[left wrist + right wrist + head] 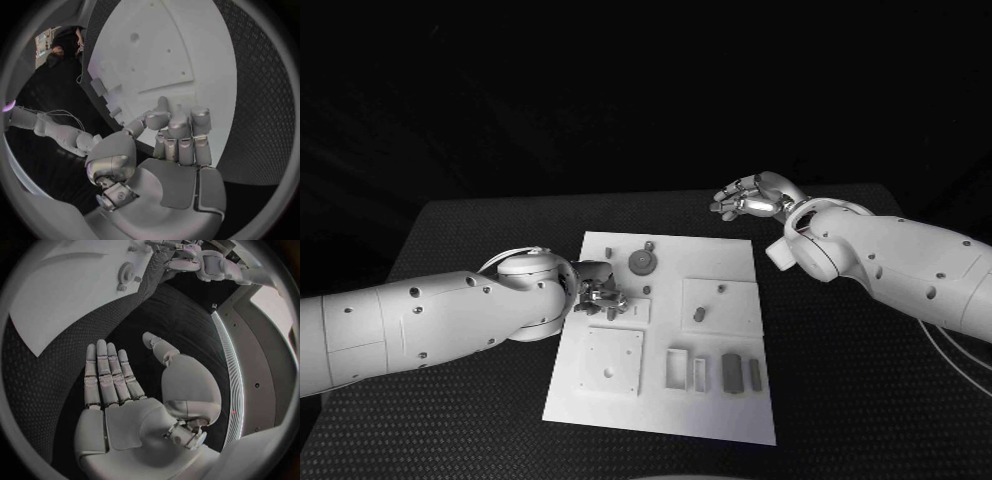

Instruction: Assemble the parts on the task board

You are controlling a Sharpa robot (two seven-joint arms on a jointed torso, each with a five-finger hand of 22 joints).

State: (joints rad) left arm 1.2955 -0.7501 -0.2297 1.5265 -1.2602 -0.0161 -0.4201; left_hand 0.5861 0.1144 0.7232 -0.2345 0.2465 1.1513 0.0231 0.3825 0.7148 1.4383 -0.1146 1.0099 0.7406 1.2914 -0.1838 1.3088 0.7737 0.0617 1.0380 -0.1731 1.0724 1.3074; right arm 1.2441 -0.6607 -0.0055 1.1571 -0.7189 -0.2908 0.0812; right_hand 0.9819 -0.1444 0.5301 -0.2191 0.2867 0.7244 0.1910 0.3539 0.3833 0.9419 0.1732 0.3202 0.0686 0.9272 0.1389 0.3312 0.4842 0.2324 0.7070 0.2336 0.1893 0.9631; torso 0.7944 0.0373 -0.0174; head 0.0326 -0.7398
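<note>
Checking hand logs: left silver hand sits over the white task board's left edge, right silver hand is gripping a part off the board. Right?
Not quite. The right silver hand holds nothing: the right wrist view shows its fingers straight over black table. The left silver hand is over the white task board, as stated.

Task board (733,400): white plate, laid flat mid-table, with recesses and raised squares.
Parts: round gear (642,262) near far edge; grey bars (731,372) set side by side near front.

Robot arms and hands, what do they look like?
Both arms, left arm and right arm, are smooth white shells with small dark dots like screw holes. Each ends in a shiny silver robot hand, left and right, with jointed metal fingers. A thin white cable loops at the left wrist.
</note>
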